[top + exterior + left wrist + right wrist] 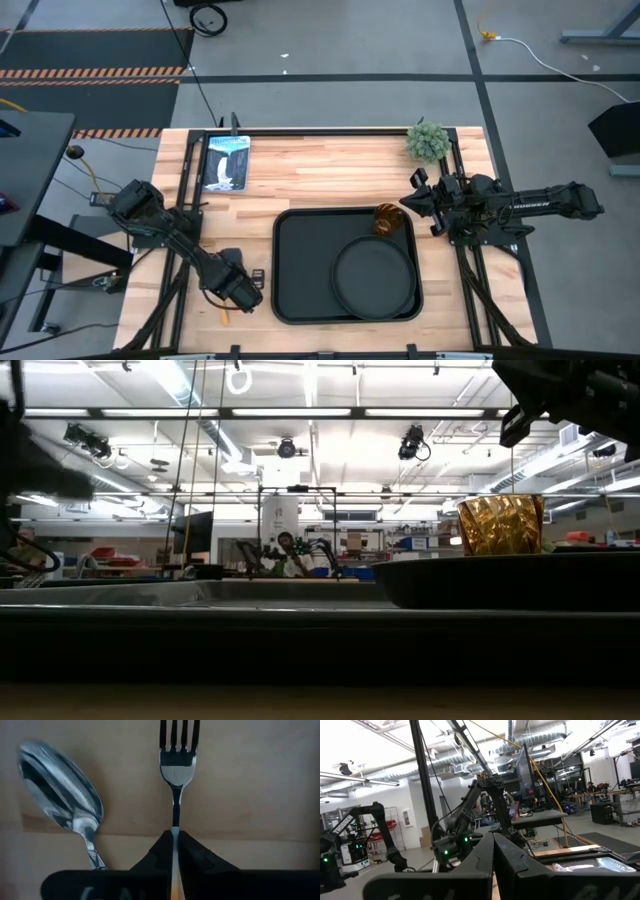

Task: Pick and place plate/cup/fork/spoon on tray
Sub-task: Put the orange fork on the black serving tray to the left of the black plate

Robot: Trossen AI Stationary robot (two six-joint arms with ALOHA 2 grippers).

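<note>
The black tray (300, 260) lies at the table's middle. The round black plate (375, 278) rests on its right half, and the amber cup (388, 220) stands upright in its far right corner. The fork (177, 765) and the spoon (60, 795) lie side by side on the wood left of the tray. My left gripper (246, 291) is down over them and shut on the fork. My right gripper (412, 200) is shut and empty, held above the table just right of the cup; it also shows in its own wrist view (493, 845). My left gripper pinches the fork's thin metal neck (175, 822), just behind the tines, between its two fingertips (192, 847). The fingers come from above, pointing down, and lie across the fork. The orange handle (175, 892) runs back under the gripper. Whether the fork is lifted off the wood, I cannot tell.
A small green plant (428, 142) stands at the far right corner and a picture card (225, 162) lies at the far left. In the low view the plate's rim (510, 580) and the cup (500, 525) rise above the tray's edge (200, 630).
</note>
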